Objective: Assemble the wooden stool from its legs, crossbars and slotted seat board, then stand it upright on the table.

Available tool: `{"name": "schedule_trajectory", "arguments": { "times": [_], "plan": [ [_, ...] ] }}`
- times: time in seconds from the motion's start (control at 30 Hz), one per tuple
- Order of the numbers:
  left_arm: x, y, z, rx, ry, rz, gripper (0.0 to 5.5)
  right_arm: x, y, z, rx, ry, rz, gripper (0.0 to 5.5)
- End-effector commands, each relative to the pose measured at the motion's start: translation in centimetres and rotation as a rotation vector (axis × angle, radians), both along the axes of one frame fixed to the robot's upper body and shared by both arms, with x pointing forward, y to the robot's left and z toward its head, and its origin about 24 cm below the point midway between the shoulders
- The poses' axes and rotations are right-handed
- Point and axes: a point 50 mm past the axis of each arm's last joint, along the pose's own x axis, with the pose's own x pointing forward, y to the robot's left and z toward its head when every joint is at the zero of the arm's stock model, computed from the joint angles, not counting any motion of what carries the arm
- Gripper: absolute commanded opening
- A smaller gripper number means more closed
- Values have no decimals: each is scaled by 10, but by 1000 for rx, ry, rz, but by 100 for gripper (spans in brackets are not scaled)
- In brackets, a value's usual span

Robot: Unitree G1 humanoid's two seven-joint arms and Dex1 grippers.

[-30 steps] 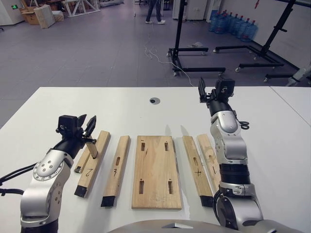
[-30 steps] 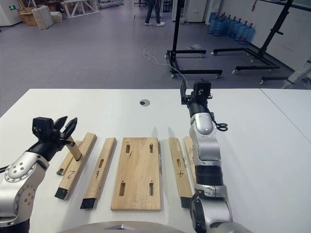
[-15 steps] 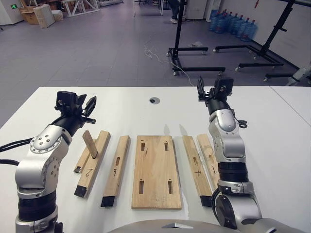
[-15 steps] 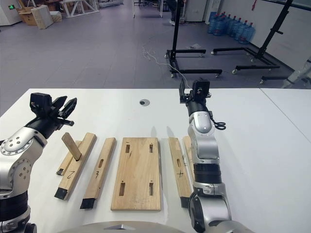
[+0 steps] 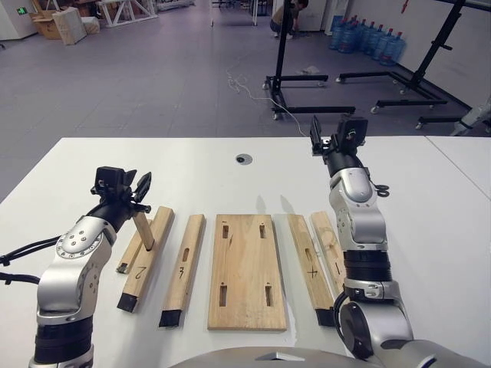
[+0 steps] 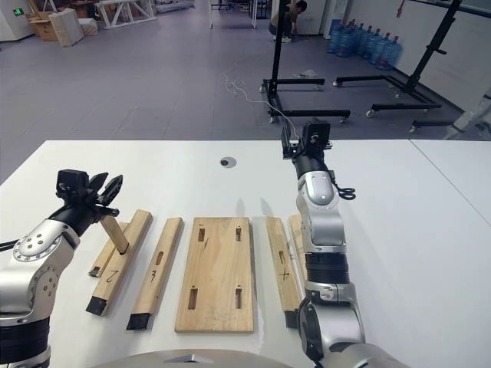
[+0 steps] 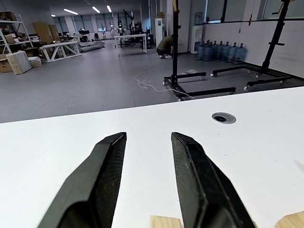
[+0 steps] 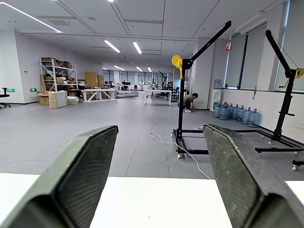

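Left gripper (image 5: 136, 186) at mid-left of frame, forearm angled up, fingers parted. Right gripper (image 5: 328, 138) at upper right, arm stretched forward. Its fingers look wide apart.

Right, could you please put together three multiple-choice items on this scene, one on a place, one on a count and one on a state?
1. Where does the slotted seat board lie?
A. Flat on the table, with legs on either side
B. Standing upright at the far edge
C. Held in the right gripper

2. How many slots show in the seat board?
A. Two
B. Four
C. Six

3. How do the fingers of the left gripper stand?
A. Shut on a crossbar
B. Shut on a leg
C. Open

Answers: 1 A, the board lies flat in the middle of the row of legs; 2 B, one slot shows near each corner; 3 C, the left wrist view shows a clear gap between the fingers.
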Motion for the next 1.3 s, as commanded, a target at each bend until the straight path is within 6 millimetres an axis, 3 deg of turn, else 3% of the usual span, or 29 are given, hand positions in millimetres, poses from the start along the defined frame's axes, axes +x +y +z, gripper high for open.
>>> {"name": "schedule_trajectory", "arguments": {
  "times": [0.03, 0.17, 0.27, 0.47, 0.67, 0.8, 1.07, 1.3],
  "plan": [
    [0, 7, 12, -1, -25, 26, 169, 1, -3, 7, 6, -23, -11, 329],
    [5, 5, 36, -51, -123, 33, 169, 0, -1, 5, 10, -24, -12, 329],
    [6, 0, 40, -69, -138, 18, 169, 0, -1, 5, 10, -25, -13, 329],
    [-6, 6, 19, -85, -47, 57, 169, 0, 1, 5, 7, -24, -5, 329],
    [-3, 3, -35, -83, 124, 52, 169, 3, 10, 4, 13, -18, 33, 329],
    [3, -3, -32, -99, 98, 12, 169, 1, 15, 10, 25, -36, 60, 329],
    [-6, 2, -19, -107, 56, 16, 169, 0, 6, 11, 31, -44, 24, 329],
    [-6, 2, -22, -103, 78, 19, 169, 0, 3, 11, 38, -46, 6, 329]
  ]
}}
